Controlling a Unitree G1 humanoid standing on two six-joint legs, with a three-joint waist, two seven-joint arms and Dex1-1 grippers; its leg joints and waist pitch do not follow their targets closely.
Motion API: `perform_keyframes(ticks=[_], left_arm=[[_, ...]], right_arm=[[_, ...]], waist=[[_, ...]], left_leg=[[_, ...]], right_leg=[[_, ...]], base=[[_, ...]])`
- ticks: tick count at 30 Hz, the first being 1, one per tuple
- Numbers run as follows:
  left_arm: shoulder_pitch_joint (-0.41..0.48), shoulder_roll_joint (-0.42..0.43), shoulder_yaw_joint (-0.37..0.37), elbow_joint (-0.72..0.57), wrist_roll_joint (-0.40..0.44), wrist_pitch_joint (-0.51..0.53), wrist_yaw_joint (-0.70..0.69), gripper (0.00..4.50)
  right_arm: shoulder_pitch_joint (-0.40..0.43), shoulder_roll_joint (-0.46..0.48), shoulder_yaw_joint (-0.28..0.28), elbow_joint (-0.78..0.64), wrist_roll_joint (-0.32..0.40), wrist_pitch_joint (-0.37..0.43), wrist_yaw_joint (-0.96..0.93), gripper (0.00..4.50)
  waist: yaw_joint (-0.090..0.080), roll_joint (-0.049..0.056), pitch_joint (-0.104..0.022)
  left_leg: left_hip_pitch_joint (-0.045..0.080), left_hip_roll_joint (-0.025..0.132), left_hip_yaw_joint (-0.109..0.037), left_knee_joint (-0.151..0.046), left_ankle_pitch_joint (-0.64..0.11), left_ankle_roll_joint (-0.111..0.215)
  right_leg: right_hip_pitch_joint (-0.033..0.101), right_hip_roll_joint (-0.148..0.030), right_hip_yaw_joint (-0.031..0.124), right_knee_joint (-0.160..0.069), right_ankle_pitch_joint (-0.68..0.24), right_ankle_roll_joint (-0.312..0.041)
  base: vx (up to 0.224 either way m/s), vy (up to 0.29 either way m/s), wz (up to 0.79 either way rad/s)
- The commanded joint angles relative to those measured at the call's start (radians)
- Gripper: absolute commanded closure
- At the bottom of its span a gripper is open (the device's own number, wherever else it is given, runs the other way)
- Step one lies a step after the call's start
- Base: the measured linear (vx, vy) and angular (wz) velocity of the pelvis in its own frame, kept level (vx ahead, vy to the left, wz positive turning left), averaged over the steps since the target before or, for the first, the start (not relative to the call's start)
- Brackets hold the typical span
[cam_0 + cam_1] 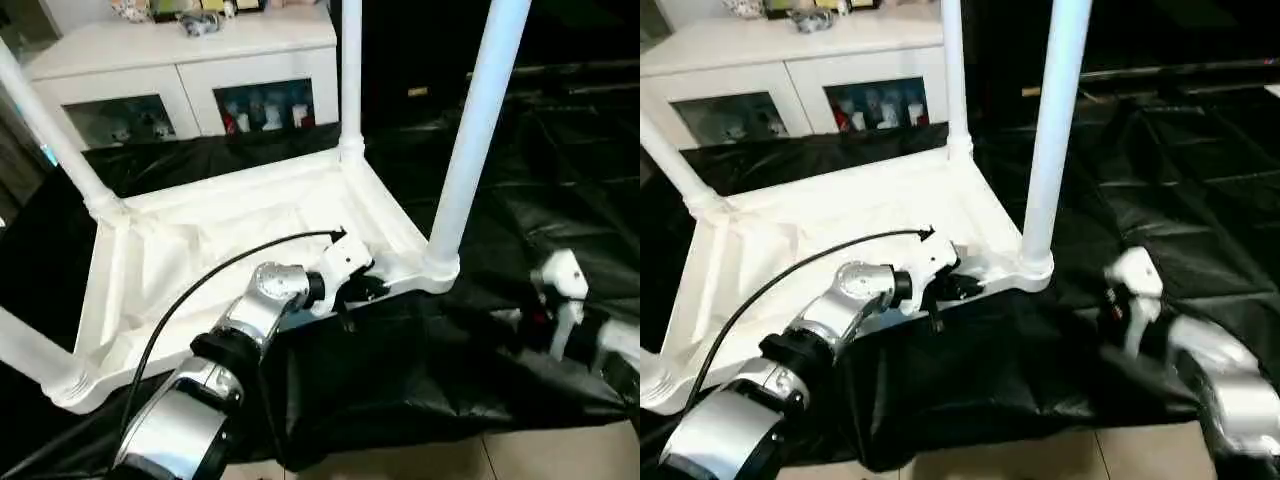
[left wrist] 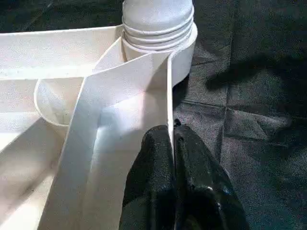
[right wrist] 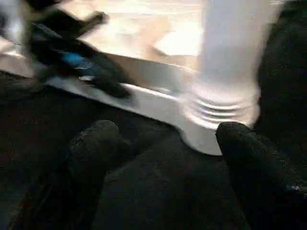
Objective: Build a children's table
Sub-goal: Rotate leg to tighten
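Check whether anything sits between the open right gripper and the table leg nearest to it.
Nothing visible does. The right gripper is open and faces the near corner leg across bare black cloth. The left gripper, shut on the table's rim, is off to one side.

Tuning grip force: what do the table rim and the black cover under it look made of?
children's table rim: looks like moulded white plastic, smooth with a slight sheen, thin wall, left gripper shut on it. Black cover: probably thin cloth or sheet, creased and wrinkled.
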Motion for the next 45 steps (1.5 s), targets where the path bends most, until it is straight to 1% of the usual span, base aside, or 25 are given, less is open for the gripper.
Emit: perform_keyframes(ticks=[1, 2, 3, 4, 6, 7, 12, 13, 15, 17, 20, 21, 22, 24, 25, 27, 28, 30, 31, 32, 34, 35, 41, 42, 45], left_arm=[[0.012, -0.006, 0.017, -0.033, -0.042, -0.064, -0.033, 4.5], [0.012, -0.006, 0.017, -0.033, -0.042, -0.064, -0.033, 4.5], [0.021, -0.001, 0.009, -0.041, -0.039, -0.066, -0.045, 4.5], [0.027, 0.003, 0.007, -0.047, -0.039, -0.064, -0.057, 4.5], [0.031, 0.005, 0.006, -0.052, -0.04, -0.063, -0.064, 4.5], [0.037, 0.013, 0.004, -0.06, -0.042, -0.059, -0.085, 4.5], [0.056, 0.048, -0.003, -0.096, -0.061, -0.044, -0.171, 4.5], [0.061, 0.059, -0.006, -0.106, -0.067, -0.038, -0.197, 4.5], [0.066, 0.07, -0.007, -0.118, -0.072, -0.033, -0.223, 4.5], [0.073, 0.083, -0.009, -0.133, -0.078, -0.023, -0.254, 4.5], [0.089, 0.101, -0.016, -0.166, -0.085, 0.0, -0.307, 4.5], [0.092, 0.104, -0.017, -0.172, -0.085, 0.003, -0.314, 4.5], [0.096, 0.106, -0.018, -0.179, -0.085, 0.006, -0.318, 4.5], [0.1, 0.109, -0.019, -0.186, -0.086, 0.01, -0.322, 4.5], [0.101, 0.11, -0.02, -0.19, -0.087, 0.012, -0.323, 4.5], [0.103, 0.111, -0.021, -0.195, -0.088, 0.016, -0.325, 4.5], [0.103, 0.111, -0.021, -0.196, -0.088, 0.017, -0.325, 4.5], [0.106, 0.111, -0.02, -0.204, -0.087, 0.022, -0.324, 4.5], [0.109, 0.111, -0.019, -0.209, -0.087, 0.025, -0.325, 4.5], [0.111, 0.111, -0.018, -0.215, -0.086, 0.03, -0.325, 4.5], [0.114, 0.112, -0.018, -0.224, -0.086, 0.037, -0.323, 4.5], [0.115, 0.113, -0.019, -0.226, -0.087, 0.039, -0.321, 4.5], [0.118, 0.116, -0.02, -0.234, -0.089, 0.047, -0.319, 4.5], [0.118, 0.116, -0.02, -0.235, -0.089, 0.048, -0.319, 4.5], [0.118, 0.117, -0.02, -0.238, -0.09, 0.052, -0.318, 4.5]], right_arm=[[-0.007, 0.026, 0.028, -0.027, -0.009, -0.012, -0.013, 0.79], [-0.007, 0.026, 0.028, -0.027, -0.009, -0.012, -0.013, 0.79], [-0.024, 0.056, 0.025, -0.011, -0.025, -0.024, -0.053, 0.79], [-0.036, 0.067, 0.025, 0.004, -0.043, -0.035, -0.085, 0.79], [-0.043, 0.071, 0.025, 0.012, -0.054, -0.043, -0.105, 0.79], [-0.055, 0.071, 0.023, 0.029, -0.069, -0.05, -0.13, 0.79], [-0.051, 0.042, -0.006, 0.029, -0.028, -0.011, -0.106, 0.79], [-0.047, 0.035, -0.013, 0.021, -0.007, 0.014, -0.087, 0.49], [-0.041, 0.027, -0.01, 0.012, 0.001, 0.028, -0.069, 0.43], [-0.035, 0.021, 0.001, 0.004, -0.003, 0.03, -0.055, 0.25], [-0.037, 0.019, 0.046, 0.004, -0.053, -0.012, -0.068, 0.04], [-0.039, 0.019, 0.057, 0.007, -0.065, -0.023, -0.07, 0.04], [-0.047, 0.024, 0.075, 0.017, -0.084, -0.04, -0.071, 0.04], [-0.061, 0.032, 0.096, 0.033, -0.102, -0.054, -0.076, 0.04], [-0.076, 0.041, 0.112, 0.054, -0.127, -0.079, -0.089, 0.04], [-0.107, 0.065, 0.128, 0.095, -0.164, -0.128, -0.122, 0.04], [-0.118, 0.075, 0.13, 0.111, -0.17, -0.138, -0.132, 0.04], [-0.14, 0.095, 0.132, 0.132, -0.166, -0.144, -0.138, 0.04], [-0.145, 0.1, 0.134, 0.136, -0.163, -0.146, -0.137, 0.21], [-0.151, 0.106, 0.134, 0.14, -0.157, -0.146, -0.133, 0.39], [-0.155, 0.109, 0.14, 0.145, -0.151, -0.147, -0.121, 0.51], [-0.157, 0.11, 0.144, 0.151, -0.152, -0.152, -0.116, 0.51], [-0.164, 0.119, 0.151, 0.176, -0.157, -0.174, -0.103, 1.08], [-0.164, 0.12, 0.151, 0.177, -0.158, -0.175, -0.102, 1.26], [-0.164, 0.126, 0.156, 0.181, -0.156, -0.179, -0.1, 1.41]], waist=[[0.003, -0.043, -0.061], [0.003, -0.043, -0.062], [0.003, -0.049, -0.061], [0.003, -0.045, -0.061], [0.001, -0.044, -0.06], [0.004, -0.042, -0.062], [0.006, -0.041, -0.065], [0.007, -0.041, -0.065], [0.011, -0.04, -0.066], [0.015, -0.038, -0.066], [0.019, -0.036, -0.068], [0.021, -0.036, -0.068], [0.022, -0.04, -0.068], [0.024, -0.036, -0.068], [0.025, -0.042, -0.069], [0.023, -0.038, -0.068], [0.021, -0.045, -0.068], [0.025, -0.04, -0.071], [0.025, -0.039, -0.072], [0.024, -0.052, -0.073], [0.027, -0.044, -0.072], [0.027, -0.049, -0.071], [0.026, -0.043, -0.071], [0.025, -0.045, -0.071], [0.026, -0.045, -0.072]], left_leg=[[0.01, 0.05, -0.029, -0.062, -0.245, 0.15], [0.011, 0.049, -0.029, -0.061, -0.246, 0.146], [0.01, 0.048, -0.03, -0.062, -0.25, 0.141], [0.012, 0.05, -0.031, -0.064, -0.25, 0.132], [0.012, 0.05, -0.032, -0.065, -0.255, 0.125], [0.02, 0.053, -0.03, -0.065, -0.261, 0.12], [0.011, 0.053, -0.031, -0.064, -0.229, 0.143], [0.012, 0.053, -0.029, -0.062, -0.223, 0.152], [0.011, 0.054, -0.029, -0.062, -0.211, 0.159], [0.012, 0.055, -0.027, -0.061, -0.207, 0.161], [0.015, 0.056, -0.027, -0.061, -0.201, 0.153], [0.015, 0.057, -0.027, -0.061, -0.201, 0.151], [0.015, 0.057, -0.026, -0.061, -0.198, 0.148], [0.017, 0.056, -0.026, -0.061, -0.202, 0.146], [0.018, 0.056, -0.025, -0.06, -0.2, 0.145], [0.016, 0.055, -0.025, -0.06, -0.199, 0.139], [0.016, 0.054, -0.024, -0.059, -0.204, 0.137], [0.017, 0.055, -0.025, -0.057, -0.182, 0.145], [0.017, 0.056, -0.025, -0.057, -0.175, 0.15], [0.014, 0.055, -0.023, -0.055, -0.16, 0.161], [0.015, 0.056, -0.024, -0.054, -0.148, 0.171], [0.015, 0.056, -0.023, -0.054, -0.15, 0.173], [0.015, 0.055, -0.024, -0.054, -0.164, 0.163], [0.015, 0.055, -0.024, -0.053, -0.163, 0.163], [0.015, 0.055, -0.024, -0.053, -0.159, 0.164]], right_leg=[[0.037, -0.04, 0.022, -0.095, -0.421, -0.164], [0.037, -0.04, 0.022, -0.094, -0.426, -0.163], [0.037, -0.041, 0.021, -0.096, -0.44, -0.16], [0.034, -0.042, 0.022, -0.095, -0.448, -0.16], [0.034, -0.041, 0.022, -0.094, -0.453, -0.159], [0.029, -0.04, 0.026, -0.095, -0.44, -0.16], [0.04, -0.043, 0.027, -0.083, -0.356, -0.183], [0.04, -0.043, 0.028, -0.082, -0.342, -0.19], [0.043, -0.043, 0.027, -0.079, -0.324, -0.198], [0.041, -0.043, 0.026, -0.077, -0.313, -0.203], [0.04, -0.043, 0.027, -0.076, -0.314, -0.201], [0.038, -0.042, 0.027, -0.076, -0.315, -0.201], [0.038, -0.043, 0.028, -0.074, -0.311, -0.201], [0.037, -0.042, 0.028, -0.074, -0.316, -0.2], [0.037, -0.042, 0.029, -0.074, -0.313, -0.202], [0.036, -0.042, 0.028, -0.072, -0.312, -0.205], [0.037, -0.043, 0.029, -0.073, -0.317, -0.204], [0.038, -0.042, 0.03, -0.069, -0.29, -0.208], [0.039, -0.042, 0.03, -0.066, -0.276, -0.212], [0.041, -0.041, 0.029, -0.063, -0.251, -0.216], [0.04, -0.041, 0.03, -0.061, -0.238, -0.223], [0.04, -0.041, 0.03, -0.062, -0.245, -0.222], [0.041, -0.041, 0.029, -0.062, -0.264, -0.218], [0.041, -0.041, 0.03, -0.063, -0.261, -0.218], [0.042, -0.041, 0.03, -0.061, -0.251, -0.222]], base=[[0.0, 0.0, 0.0], [0.0, 0.0, 0.0], [0.0, 0.0, 0.0], [0.0, 0.0, 0.0], [0.0, 0.0, 0.0], [0.0, 0.0, 0.0], [0.0, 0.0, 0.0], [0.0, 0.0, 0.0], [0.0, 0.0, 0.0], [0.0, 0.0, 0.0], [0.0, 0.0, 0.0], [0.0, 0.0, 0.0], [0.0, 0.0, 0.0], [0.0, 0.0, 0.0], [0.0, 0.0, 0.0], [0.0, 0.0, 0.0], [0.0, 0.0, 0.0], [0.0, 0.0, 0.0], [0.0, 0.0, 0.0], [0.0, 0.0, 0.0], [0.0, 0.0, 0.0], [0.0, 0.0, 0.0], [0.0, 0.0, 0.0], [0.0, 0.0, 0.0], [0.0, 0.0, 0.0]])
